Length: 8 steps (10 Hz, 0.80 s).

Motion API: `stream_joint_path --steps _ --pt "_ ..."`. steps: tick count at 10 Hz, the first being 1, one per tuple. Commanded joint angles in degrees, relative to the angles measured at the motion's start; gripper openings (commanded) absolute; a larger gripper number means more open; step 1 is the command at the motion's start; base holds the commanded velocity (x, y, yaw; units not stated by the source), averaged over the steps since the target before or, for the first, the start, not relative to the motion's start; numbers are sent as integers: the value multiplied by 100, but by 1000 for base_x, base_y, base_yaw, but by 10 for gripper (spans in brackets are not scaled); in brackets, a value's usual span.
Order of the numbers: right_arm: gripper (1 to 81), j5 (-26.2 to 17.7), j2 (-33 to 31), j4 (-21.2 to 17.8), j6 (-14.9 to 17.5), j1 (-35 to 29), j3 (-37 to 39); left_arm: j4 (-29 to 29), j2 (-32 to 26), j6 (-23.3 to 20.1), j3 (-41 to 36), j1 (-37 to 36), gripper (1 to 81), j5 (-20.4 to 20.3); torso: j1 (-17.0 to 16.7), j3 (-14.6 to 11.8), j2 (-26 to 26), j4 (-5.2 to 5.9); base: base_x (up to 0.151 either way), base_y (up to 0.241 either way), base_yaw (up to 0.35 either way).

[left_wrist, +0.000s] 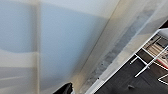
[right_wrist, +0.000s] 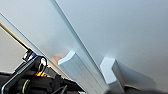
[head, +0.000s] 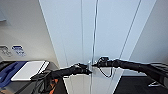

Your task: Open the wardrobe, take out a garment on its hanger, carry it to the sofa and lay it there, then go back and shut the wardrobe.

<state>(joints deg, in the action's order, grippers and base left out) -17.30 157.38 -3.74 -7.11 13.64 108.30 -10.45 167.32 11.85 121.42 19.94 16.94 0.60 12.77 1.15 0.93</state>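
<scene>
The white wardrobe [head: 110, 32] stands straight ahead, and its two tall doors meet at a centre seam. Two small white handles [head: 89, 64] sit on either side of that seam. My left gripper [head: 87, 71] reaches in from the left and is at the left handle. My right gripper [head: 96, 64] comes in from the right and is level with the handles, at the seam. The right wrist view shows both handles close up, the left handle [right_wrist: 74, 67] and the right handle [right_wrist: 112, 72], with my left arm [right_wrist: 30, 80] beside them. The left wrist view looks along the wardrobe door [left_wrist: 62, 42].
A dark table [head: 51, 65] at the left carries a flat white board [head: 28, 70] and something blue [head: 8, 72]. Blue labels [head: 18, 50] hang on the wall. Dark floor [head: 135, 86] lies to the right. A white metal frame [left_wrist: 150, 62] stands near the wardrobe's foot.
</scene>
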Motion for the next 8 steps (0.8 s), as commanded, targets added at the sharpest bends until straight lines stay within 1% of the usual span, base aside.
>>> stream_joint_path --steps 1,4,6,8 --pt "811 16 85 -56 8 -1042 -56 -71 223 -42 145 -918 811 46 0 0 0 0 0 0 0" --pt "811 16 279 -48 8 -981 102 -71 505 -69 541 -873 811 2 2 0 0 0 0 0 0" --pt "811 16 297 -48 8 -920 67 -265 769 -69 840 -856 811 -7 2 0 0 0 0 0 0" --pt "811 16 297 -56 8 -823 41 -230 909 -69 945 -856 811 -112 2 0 0 0 0 0 0"
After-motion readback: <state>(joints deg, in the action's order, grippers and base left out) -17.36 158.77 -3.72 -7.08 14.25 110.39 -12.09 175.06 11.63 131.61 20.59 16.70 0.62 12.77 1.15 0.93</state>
